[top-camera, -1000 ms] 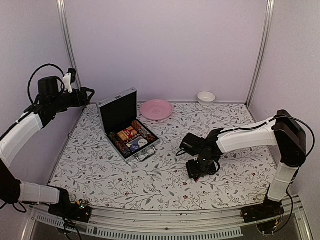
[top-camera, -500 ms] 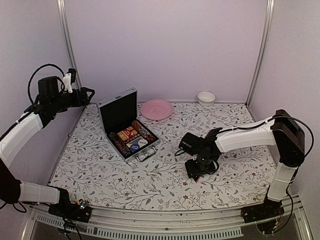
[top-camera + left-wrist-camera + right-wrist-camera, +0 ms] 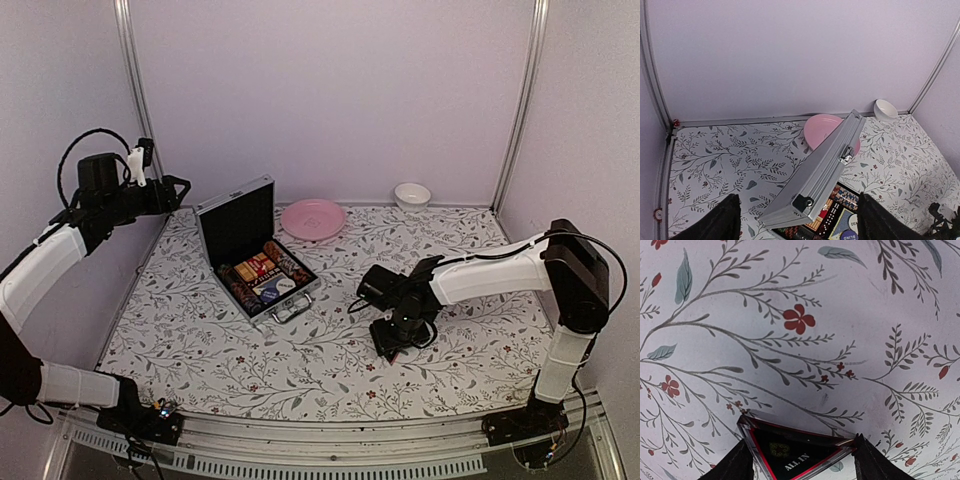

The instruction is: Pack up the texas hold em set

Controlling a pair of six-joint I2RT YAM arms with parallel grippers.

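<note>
The left pincer hangs high, fingers apart and empty, behind the raised lid of the small square silver aluminium case. The case lies open on the floral-patterned desk, with chips and cards inside. Well to its right, the right pincer is clamped on the small black-and-red triangle, low over the desk. From there the case lies leftward and farther back, so the move looks to be the right arm's.

One silver case, one pink plate, one white bowl and one black-and-red triangle are pictured together.
</note>
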